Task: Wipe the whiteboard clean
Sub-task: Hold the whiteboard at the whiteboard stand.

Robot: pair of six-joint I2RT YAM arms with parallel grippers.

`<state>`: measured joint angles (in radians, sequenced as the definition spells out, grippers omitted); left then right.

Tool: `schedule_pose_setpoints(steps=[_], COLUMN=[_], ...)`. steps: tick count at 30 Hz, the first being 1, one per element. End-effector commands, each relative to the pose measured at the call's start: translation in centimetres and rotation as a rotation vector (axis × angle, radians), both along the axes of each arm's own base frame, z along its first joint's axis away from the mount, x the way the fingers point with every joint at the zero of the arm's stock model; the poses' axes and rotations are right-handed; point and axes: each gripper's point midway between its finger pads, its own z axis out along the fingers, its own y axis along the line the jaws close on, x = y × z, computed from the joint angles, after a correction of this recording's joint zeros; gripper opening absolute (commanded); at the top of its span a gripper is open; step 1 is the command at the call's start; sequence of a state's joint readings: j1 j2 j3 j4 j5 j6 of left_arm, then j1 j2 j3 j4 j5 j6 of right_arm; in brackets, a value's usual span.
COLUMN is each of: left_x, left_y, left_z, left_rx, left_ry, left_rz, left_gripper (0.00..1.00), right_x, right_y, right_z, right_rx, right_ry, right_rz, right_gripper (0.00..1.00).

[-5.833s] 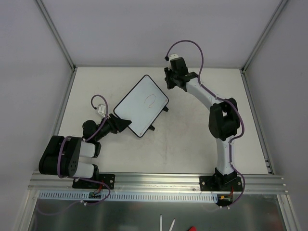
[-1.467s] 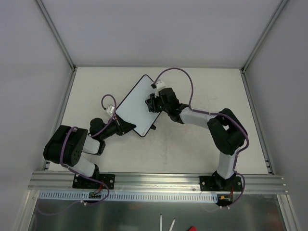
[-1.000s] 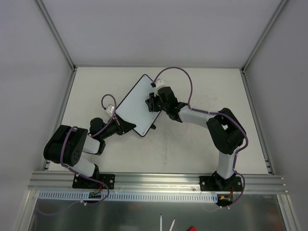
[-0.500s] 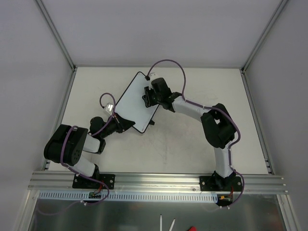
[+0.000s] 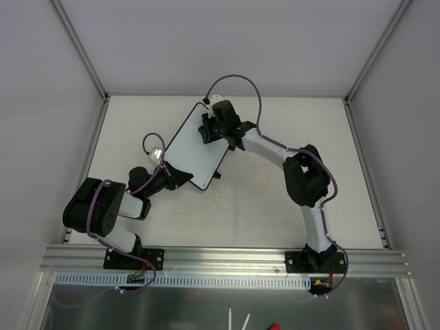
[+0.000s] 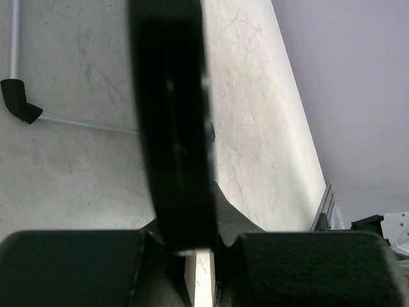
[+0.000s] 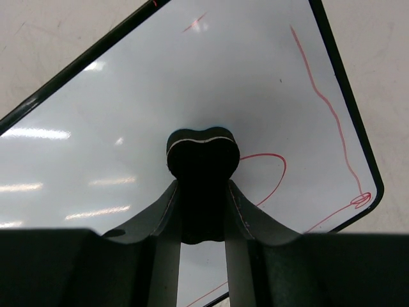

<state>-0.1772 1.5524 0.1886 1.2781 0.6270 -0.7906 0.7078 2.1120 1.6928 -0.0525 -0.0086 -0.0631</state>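
Note:
The whiteboard (image 5: pixel 189 151) lies slantwise on the table, left of centre, and its near corner is clamped in my left gripper (image 5: pixel 177 177). In the left wrist view its black rim (image 6: pixel 171 128) runs edge-on between that gripper's (image 6: pixel 192 242) shut fingers. My right gripper (image 5: pixel 208 130) is over the board's far end, shut on the black bone-shaped eraser (image 7: pixel 203 165), which presses on the white surface (image 7: pixel 128 96). A red loop (image 7: pixel 273 171) lies just right of the eraser. A long red line (image 7: pixel 323 102) follows the right rim.
The beige table (image 5: pixel 275 199) is fenced by grey walls and aluminium posts (image 5: pixel 79 48). An aluminium rail (image 5: pixel 227 258) with both arm bases runs along the near edge. The right arm's elbow (image 5: pixel 306 179) stands high right of centre.
Over the last second my right gripper slid the eraser up the board toward its far left end. The board turned slightly. The left grip stayed put.

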Motion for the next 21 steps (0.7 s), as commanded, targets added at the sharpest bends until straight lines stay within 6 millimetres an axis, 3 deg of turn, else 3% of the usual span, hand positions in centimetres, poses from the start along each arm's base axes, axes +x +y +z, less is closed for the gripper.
schedule_pose_setpoints(steps=[1, 7, 10, 11, 16, 17, 20, 21], left_x=[-0.2, -0.2, -0.1, -0.2, -0.1, -0.1, -0.1, -0.1], left_y=[-1.7, -1.8, -1.8, -1.8, -1.8, -1.8, -1.9, -1.9], left_z=[6.9, 6.9, 6.9, 7.0, 7.0, 7.0, 7.0, 6.9], left_rx=[-0.054, -0.053, -0.053, -0.056, -0.055, -0.056, -0.056, -0.057], left_ry=[-0.36, -0.359, -0.361, -0.362, -0.363, -0.36, -0.36, -0.357], left_rz=[-0.122, -0.123, -0.123, -0.125, -0.125, -0.126, -0.126, -0.126], left_gripper=[0.0, 0.0, 0.0, 0.0, 0.0, 0.0, 0.0, 0.0], right_x=[1.3, 1.4, 0.7, 0.1, -2.3, -3.2, -5.0, -5.9], right_y=[0.6, -0.6, -1.0, -1.5, -2.9, -3.5, -3.7, -4.3], right_z=[0.8, -2.0, -2.2, -3.5, -5.3, -6.8, -7.8, -9.0], right_rx=[0.025, 0.021, 0.027, 0.013, -0.021, -0.046, -0.068, -0.096], right_ry=[-0.012, 0.059, 0.064, 0.089, 0.101, 0.127, 0.137, 0.153], right_rz=[0.01, -0.013, -0.017, -0.019, -0.034, -0.036, -0.027, -0.031], right_gripper=[0.0, 0.0, 0.0, 0.0, 0.0, 0.0, 0.0, 0.0])
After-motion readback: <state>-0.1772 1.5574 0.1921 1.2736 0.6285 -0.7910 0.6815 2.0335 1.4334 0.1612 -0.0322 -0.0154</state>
